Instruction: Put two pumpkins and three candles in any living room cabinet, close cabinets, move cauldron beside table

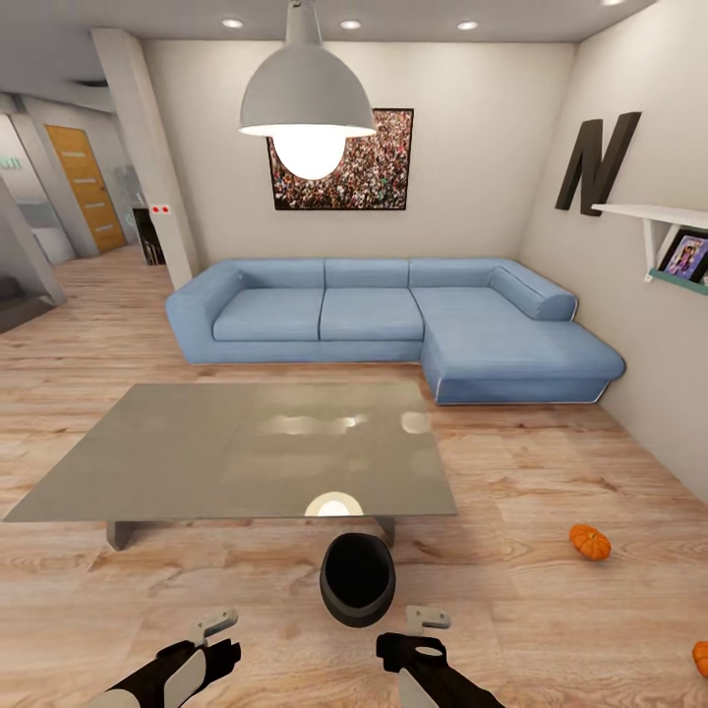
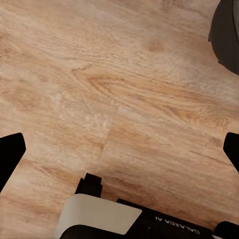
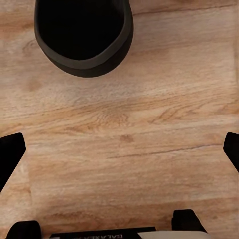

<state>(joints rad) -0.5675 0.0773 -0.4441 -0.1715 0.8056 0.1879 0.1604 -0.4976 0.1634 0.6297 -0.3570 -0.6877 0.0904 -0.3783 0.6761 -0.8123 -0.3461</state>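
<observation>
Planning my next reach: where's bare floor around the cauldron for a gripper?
Bare wood floor lies between the cauldron and both open grippers, left and right. Tight spot: the cauldron's far side, close against the table edge. The pumpkins lie well off to the right.

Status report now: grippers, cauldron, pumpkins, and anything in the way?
Left gripper and right gripper open, both empty. Cauldron on floor beside table. Two pumpkins on floor at right. Nothing in the way.

A large dark letter "N" point(image 1: 596, 162) hangs on the right wall; my left wrist point(image 2: 172, 226) casing reads "GALAXEA AI", inverted.
</observation>
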